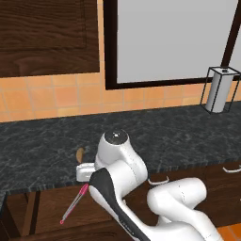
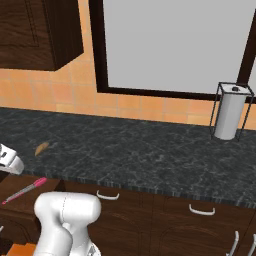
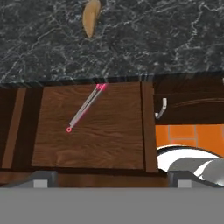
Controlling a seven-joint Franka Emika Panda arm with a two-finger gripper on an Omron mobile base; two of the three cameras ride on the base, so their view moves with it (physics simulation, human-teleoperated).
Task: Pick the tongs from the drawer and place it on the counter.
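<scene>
The drawer [image 3: 109, 140] stands pulled out below the counter [image 3: 153, 39], its wood-grain bottom in plain sight. The tongs [image 3: 85, 107], thin and pink with a silvery middle, lie slantwise on that bottom, one end near the counter's edge. My gripper [image 3: 112, 177] hangs above the drawer, open wide, nothing between its fingers [image 3: 41, 178], and apart from the tongs. From the base, the tongs [image 1: 74, 203] show in the drawer [image 1: 47, 209] beside my arm, and the tongs [image 2: 24, 190] appear again at the far left under the counter [image 2: 150, 150].
A small tan-brown oval object [image 3: 91, 17] lies on the counter [image 1: 164, 132] just behind the drawer. A paper-towel holder [image 1: 220, 89] stands at the back right. Cabinet fronts with silver handles [image 2: 108, 195] run to the right of the drawer.
</scene>
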